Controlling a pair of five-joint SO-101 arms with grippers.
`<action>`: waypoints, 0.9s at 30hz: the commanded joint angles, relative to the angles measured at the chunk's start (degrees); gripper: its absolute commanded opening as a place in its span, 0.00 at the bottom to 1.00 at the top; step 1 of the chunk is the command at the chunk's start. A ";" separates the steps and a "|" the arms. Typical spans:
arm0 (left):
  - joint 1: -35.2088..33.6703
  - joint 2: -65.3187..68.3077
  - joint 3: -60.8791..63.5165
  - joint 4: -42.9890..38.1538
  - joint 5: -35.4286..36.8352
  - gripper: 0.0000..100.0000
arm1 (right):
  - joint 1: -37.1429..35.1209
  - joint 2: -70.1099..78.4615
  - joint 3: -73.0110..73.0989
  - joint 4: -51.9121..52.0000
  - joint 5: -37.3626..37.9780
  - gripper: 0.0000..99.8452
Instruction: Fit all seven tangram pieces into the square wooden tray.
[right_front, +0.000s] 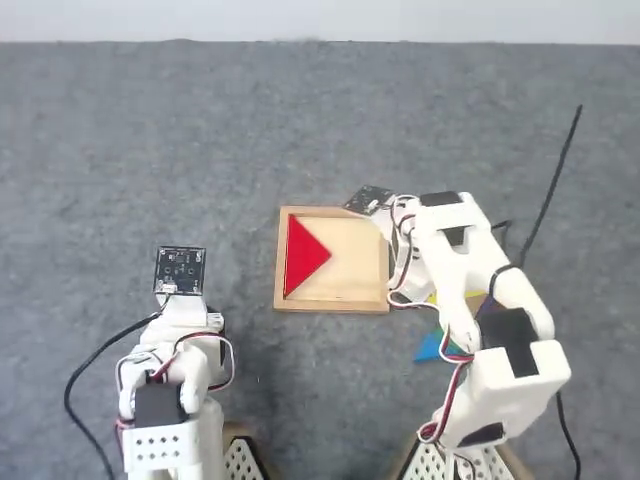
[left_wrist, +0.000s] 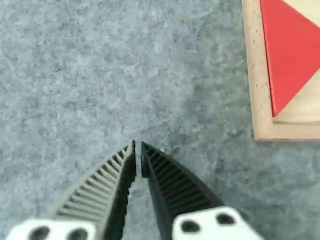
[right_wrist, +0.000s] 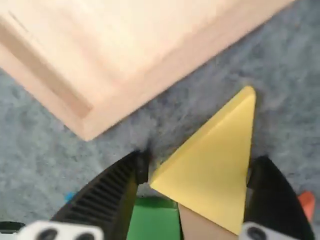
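A: What might go wrong from here?

B: The right tool is closed on the yellow triangle, one jaw at a corner and the other on an edge (a poor hold, I judge). The piece could pivot or slip out when it is carried.

A: Where is it?

B: Outside the square wooden tray, just beside its corner, above the grey tabletop and overlapping a green piece. I cannot tell whether it is lifted clear. The tray's rim stands proud, so a low pass would likely catch the triangle on it.

A: Is there anything inside to bump?

B: A red triangle lies against the tray's side nearer the left arm. The rest of the floor is bare wood. A crooked drop could leave the yellow one tilted on the rim, or take room that the other pieces need.

A: And the other arm?

B: The left tool is pressed together above the tabletop, near the tray but apart from it, holding nothing.

A: Any writing?

B: None that I can read on the tray or the pieces.
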 joint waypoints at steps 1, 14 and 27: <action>-0.26 -1.05 -0.75 0.18 0.97 0.02 | 3.56 -3.12 0.18 0.13 0.88 0.31; -0.26 -1.05 -0.75 0.18 0.97 0.02 | 5.32 -2.86 0.18 6.64 8.70 0.31; -0.26 -1.05 -0.75 0.18 0.97 0.02 | 5.32 -2.77 0.26 3.91 2.81 0.25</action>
